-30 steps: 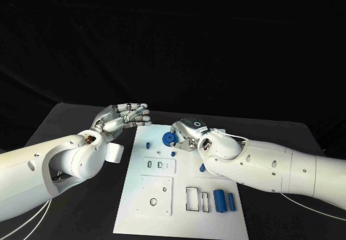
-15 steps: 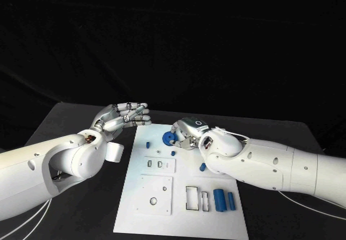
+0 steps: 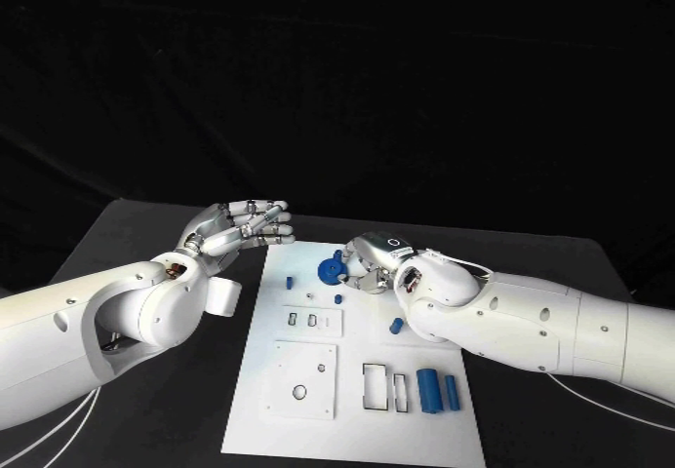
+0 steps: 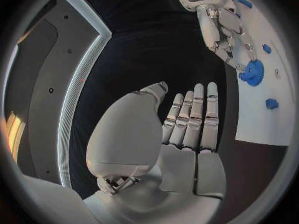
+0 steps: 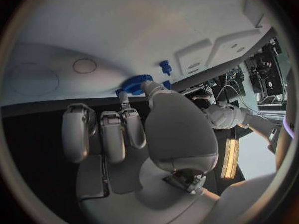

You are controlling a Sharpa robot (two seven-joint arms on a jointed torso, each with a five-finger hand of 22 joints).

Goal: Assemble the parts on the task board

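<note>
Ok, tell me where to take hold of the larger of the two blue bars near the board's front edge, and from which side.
Take the larger blue bar across its two long sides, coming down from above. It lies flat on the task board, its long sides look straight and parallel, and bare board shows on both. Probably easier for the right hand, which is nearer, though it now touches the blue gear.

The left robot hand (image 3: 242,229) hangs raised on the left with its fingers held out nearly straight, holding nothing, while the right robot hand (image 3: 369,261), reaching in from the right, pinches between thumb and fingertips at mid-scene.
</note>
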